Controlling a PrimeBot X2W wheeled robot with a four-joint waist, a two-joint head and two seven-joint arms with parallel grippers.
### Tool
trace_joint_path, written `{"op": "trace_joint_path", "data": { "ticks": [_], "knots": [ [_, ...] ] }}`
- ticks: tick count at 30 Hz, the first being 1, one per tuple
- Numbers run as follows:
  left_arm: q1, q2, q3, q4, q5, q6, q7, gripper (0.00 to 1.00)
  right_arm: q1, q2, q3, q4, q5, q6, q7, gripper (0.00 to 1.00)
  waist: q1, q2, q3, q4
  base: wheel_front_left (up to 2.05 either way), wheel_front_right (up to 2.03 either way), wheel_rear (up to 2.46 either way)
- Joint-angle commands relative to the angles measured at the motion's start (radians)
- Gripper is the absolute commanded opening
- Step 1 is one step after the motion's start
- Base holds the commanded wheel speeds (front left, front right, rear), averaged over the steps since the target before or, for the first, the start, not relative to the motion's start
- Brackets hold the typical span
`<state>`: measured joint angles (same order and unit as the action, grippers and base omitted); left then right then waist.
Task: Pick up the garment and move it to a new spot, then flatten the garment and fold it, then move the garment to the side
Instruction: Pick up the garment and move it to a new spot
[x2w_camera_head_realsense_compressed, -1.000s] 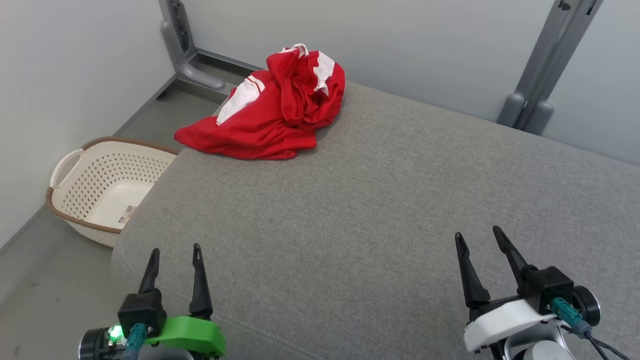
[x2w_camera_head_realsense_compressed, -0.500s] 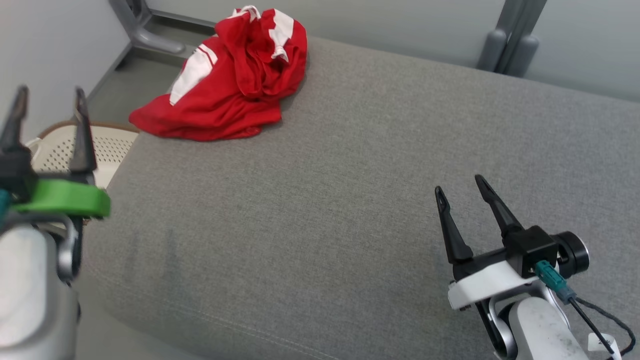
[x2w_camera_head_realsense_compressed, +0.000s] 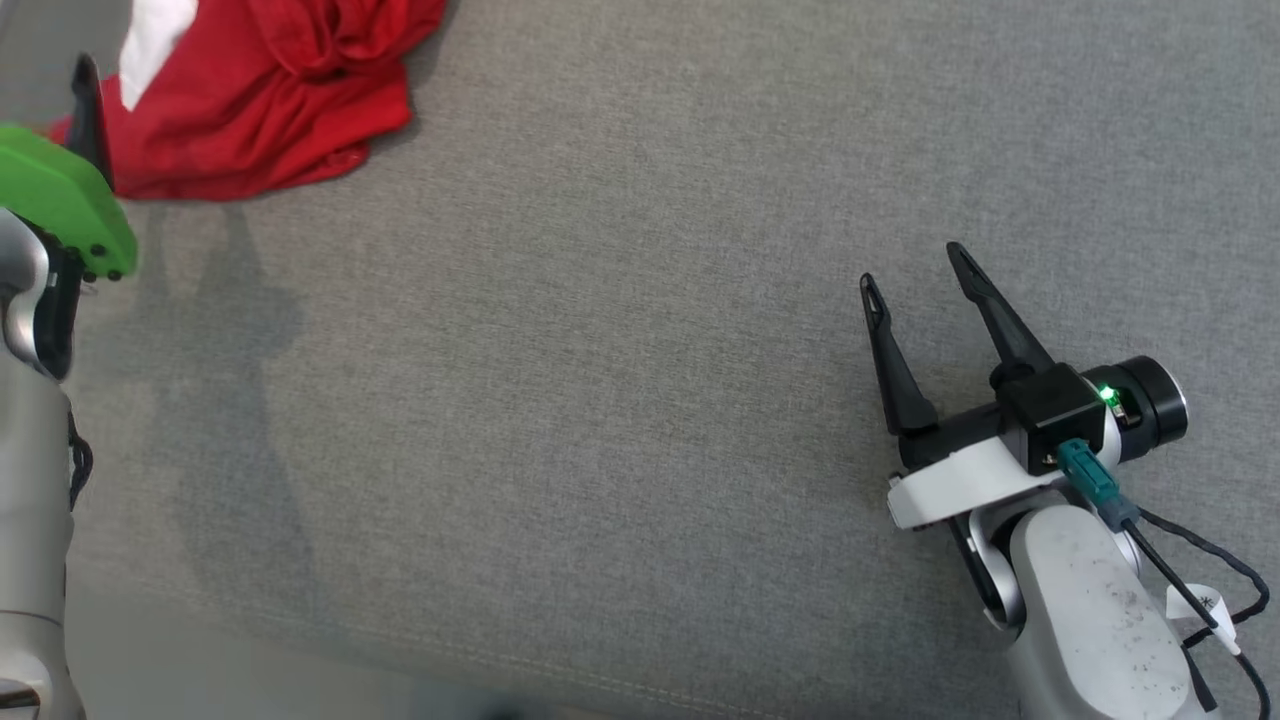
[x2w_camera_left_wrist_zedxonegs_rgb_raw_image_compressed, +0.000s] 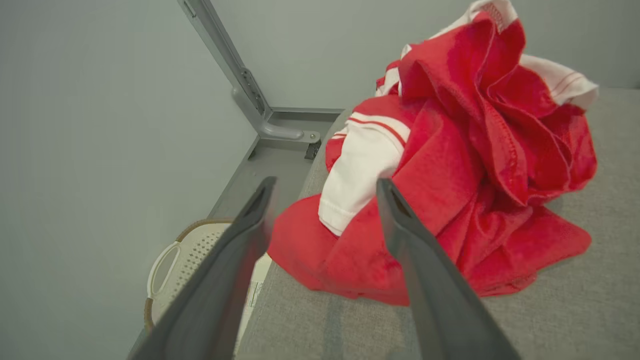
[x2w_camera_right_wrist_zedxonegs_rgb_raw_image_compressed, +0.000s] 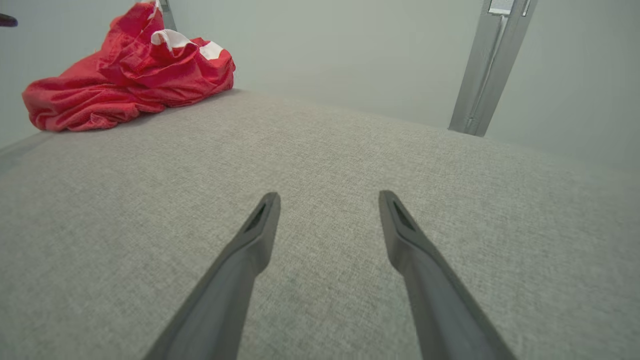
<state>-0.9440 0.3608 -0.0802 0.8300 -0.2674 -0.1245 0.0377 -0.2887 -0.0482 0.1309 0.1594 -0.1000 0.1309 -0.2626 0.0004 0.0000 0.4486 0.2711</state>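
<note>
One garment (x2w_camera_left_wrist_zedxonegs_rgb_raw_image_compressed: 450, 175), one basket (x2w_camera_left_wrist_zedxonegs_rgb_raw_image_compressed: 192, 252), two grippers (x2w_camera_left_wrist_zedxonegs_rgb_raw_image_compressed: 325, 187) (x2w_camera_head_realsense_compressed: 912, 268)

Bright, even light; soft shadows, mostly sharp.

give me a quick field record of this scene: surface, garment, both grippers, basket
surface: grey fabric cushion
garment: red and white, crumpled heap at the cushion's left edge
left gripper: open, empty, pointing at the garment
right gripper: open, empty, over bare cushion
basket: cream, perforated, on the floor beside the cushion

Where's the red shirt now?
The red shirt lies crumpled at the head view's top left, on the grey cushion near its far left corner, just ahead of the left gripper.
</note>
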Motion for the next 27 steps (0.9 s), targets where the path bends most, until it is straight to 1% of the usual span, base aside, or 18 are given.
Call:
{"op": "trace_joint_path", "data": {
  "ticks": [1, 3, 9, 17, 18, 20, 27],
  "knots": [
    [-0.020, 0.000, -0.010, 0.036, -0.020, -0.004, 0.012, 1.00, -0.022, -0.004, -0.002, -0.004, -0.006, 0.000, -0.003, 1.00, -0.0004, 0.0000, 0.094, -0.062, 0.00, 0.00, 0.00],
    [-0.024, 0.000, -0.023, 0.084, -0.031, -0.005, 0.021, 1.00, -0.032, -0.004, 0.000, -0.006, -0.003, 0.000, -0.003, 1.00, -0.0004, 0.0000, 0.101, -0.068, 0.00, 0.00, 0.00],
    [-0.029, 0.016, -0.076, 0.163, -0.085, -0.006, 0.022, 1.00, -0.037, -0.004, -0.001, -0.012, 0.010, -0.001, -0.003, 1.00, -0.0004, 0.0000, 0.105, -0.080, 0.00, 0.00, 0.00],
    [-0.022, 0.039, -0.169, 0.194, -0.153, -0.006, 0.020, 1.00, -0.021, -0.005, 0.010, -0.005, 0.036, -0.001, -0.002, 1.00, -0.0004, 0.0000, 0.089, -0.093, 0.00, 0.00, 0.00],
    [-0.021, 0.041, -0.178, 0.195, -0.159, -0.006, 0.016, 0.47, -0.019, -0.005, 0.010, -0.004, 0.039, -0.001, -0.002, 1.00, -0.0004, 0.0000, 0.087, -0.094, 0.00, 0.00, 0.00],
    [-0.021, 0.047, -0.198, 0.193, -0.175, -0.006, 0.003, 0.00, -0.017, -0.005, 0.010, -0.002, 0.045, -0.001, -0.002, 1.00, -0.0004, 0.0000, 0.080, -0.096, 0.00, 0.00, 0.00],
    [-0.040, 0.088, -0.240, 0.198, -0.212, -0.006, -0.045, 0.00, -0.005, -0.004, -0.001, -0.002, 0.067, -0.001, -0.002, 1.00, -0.0004, 0.0000, 0.039, -0.103, 0.00, 0.00, 0.00]
  ]
}}
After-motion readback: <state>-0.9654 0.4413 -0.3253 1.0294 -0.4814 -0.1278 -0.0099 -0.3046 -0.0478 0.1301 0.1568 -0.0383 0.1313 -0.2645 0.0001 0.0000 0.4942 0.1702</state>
